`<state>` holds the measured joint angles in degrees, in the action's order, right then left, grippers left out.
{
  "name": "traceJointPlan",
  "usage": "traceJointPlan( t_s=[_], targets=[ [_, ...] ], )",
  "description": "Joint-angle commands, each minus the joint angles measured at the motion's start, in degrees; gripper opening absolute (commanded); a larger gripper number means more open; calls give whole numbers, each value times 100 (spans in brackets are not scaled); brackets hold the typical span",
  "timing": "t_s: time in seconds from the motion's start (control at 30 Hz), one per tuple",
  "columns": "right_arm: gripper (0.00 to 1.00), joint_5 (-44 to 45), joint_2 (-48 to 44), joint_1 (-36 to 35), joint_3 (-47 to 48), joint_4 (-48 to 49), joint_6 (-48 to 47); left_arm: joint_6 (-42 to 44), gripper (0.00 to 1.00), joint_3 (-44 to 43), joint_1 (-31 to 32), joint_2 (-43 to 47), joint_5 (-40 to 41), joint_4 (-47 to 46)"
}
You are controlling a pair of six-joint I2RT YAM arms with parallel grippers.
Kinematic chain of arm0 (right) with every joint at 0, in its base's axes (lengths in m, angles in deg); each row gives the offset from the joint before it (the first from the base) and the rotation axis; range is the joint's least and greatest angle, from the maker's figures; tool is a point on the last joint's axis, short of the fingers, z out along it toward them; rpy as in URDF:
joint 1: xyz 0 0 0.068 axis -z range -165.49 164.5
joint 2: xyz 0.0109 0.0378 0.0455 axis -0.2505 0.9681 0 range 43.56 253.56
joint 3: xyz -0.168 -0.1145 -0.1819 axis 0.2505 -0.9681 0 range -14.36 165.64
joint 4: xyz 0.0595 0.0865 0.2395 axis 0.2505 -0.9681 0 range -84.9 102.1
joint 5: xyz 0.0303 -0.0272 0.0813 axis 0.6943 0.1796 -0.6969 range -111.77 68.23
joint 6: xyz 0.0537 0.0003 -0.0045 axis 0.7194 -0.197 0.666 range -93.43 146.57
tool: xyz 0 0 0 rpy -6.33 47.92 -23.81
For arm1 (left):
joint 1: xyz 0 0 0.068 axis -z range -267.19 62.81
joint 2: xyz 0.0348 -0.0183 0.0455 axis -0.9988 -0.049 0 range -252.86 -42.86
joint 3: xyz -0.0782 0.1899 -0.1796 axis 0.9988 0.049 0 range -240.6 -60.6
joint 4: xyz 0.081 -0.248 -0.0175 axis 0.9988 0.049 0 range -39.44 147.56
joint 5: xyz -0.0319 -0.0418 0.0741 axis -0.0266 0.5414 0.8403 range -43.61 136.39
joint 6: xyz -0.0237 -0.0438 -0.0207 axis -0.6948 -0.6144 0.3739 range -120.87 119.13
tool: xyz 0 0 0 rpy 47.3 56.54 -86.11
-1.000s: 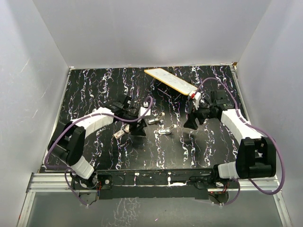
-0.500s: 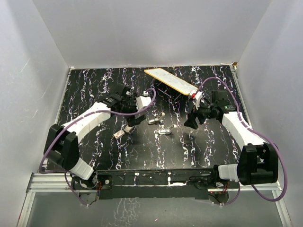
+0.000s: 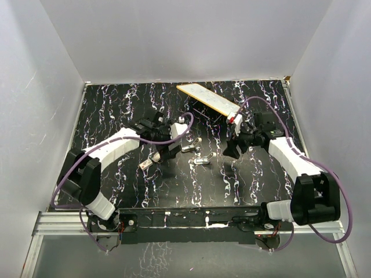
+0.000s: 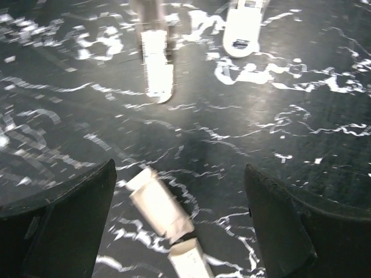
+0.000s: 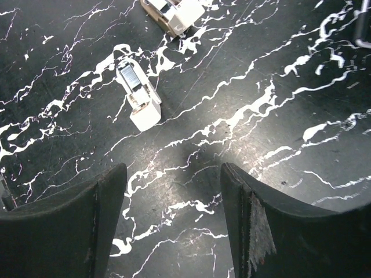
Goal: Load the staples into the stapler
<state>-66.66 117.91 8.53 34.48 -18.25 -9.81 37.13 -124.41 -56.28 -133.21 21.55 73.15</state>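
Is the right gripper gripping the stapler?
No, the right gripper stands open above the table, and the stapler lies ahead of its fingertips, untouched.

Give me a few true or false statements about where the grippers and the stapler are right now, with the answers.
1. The left gripper and right gripper both stand open. True.
2. The left gripper clamps the small white piece. False: it lies on the table between the open fingers, not gripped.
3. The right gripper holds the stapler. False: the stapler lies on the table ahead of its empty fingers.
4. The yellow-edged board lies at the table's far side. True.
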Motion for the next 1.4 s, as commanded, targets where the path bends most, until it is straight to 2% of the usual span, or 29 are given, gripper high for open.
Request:
traceJointPlan(
  t_s=[0.0, 0.17, 0.53, 0.83, 1.07, 1.37],
  targets=[
    [66, 41, 308, -250, -61, 305, -143, 403, 86, 477, 258, -104, -1202, -651],
    [62, 166, 620, -594, -31, 440, 195, 273, 77, 553, 530, -632, -1298, -1386],
    [52, -2, 1391, -731, 265, 512, 684, -223, 68, 828, 838, -1168, -1077, -2807],
    [46, -231, 1543, -806, 396, 504, 721, -280, 62, 888, 1027, -1459, -875, -3157],
    [39, -384, 1675, -854, 516, 435, 691, -373, 53, 1014, 1116, -1537, -813, -3378],
    [34, -425, 1731, -949, 650, 358, 662, -396, 45, 1132, 1171, -1606, -782, -3515]
  ],
)
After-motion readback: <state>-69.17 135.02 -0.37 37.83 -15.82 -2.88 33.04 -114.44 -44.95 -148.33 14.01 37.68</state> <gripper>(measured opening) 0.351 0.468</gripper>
